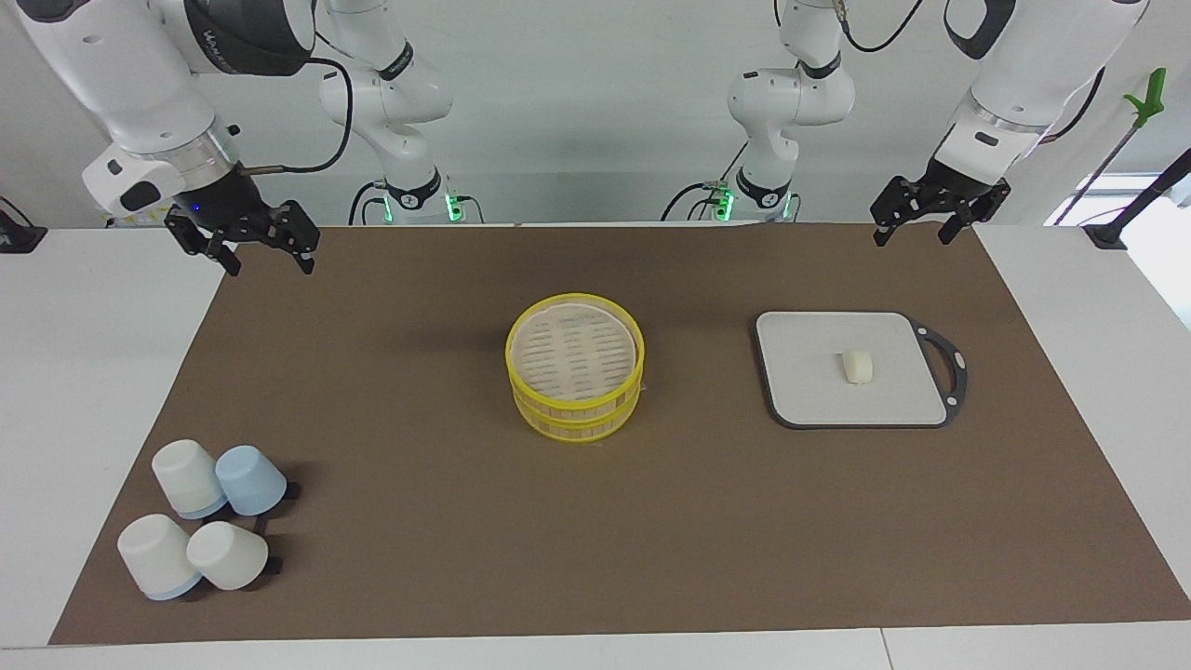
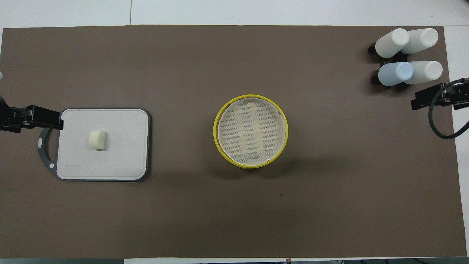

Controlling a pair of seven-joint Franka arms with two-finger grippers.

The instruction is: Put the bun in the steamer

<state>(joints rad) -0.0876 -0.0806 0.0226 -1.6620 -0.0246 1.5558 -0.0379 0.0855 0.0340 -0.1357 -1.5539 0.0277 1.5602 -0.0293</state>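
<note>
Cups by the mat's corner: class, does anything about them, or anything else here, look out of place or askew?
The four cups stand upside down, on a black rack, three white and one pale blue. Nothing stands out: the bun lies on the board, and the steamer sits upright.

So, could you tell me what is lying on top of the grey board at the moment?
Only the bun lies on the grey board, about at its middle; nothing else is on it. The patch of board under the bun is covered. Both grippers hang open, clear of it.
</note>
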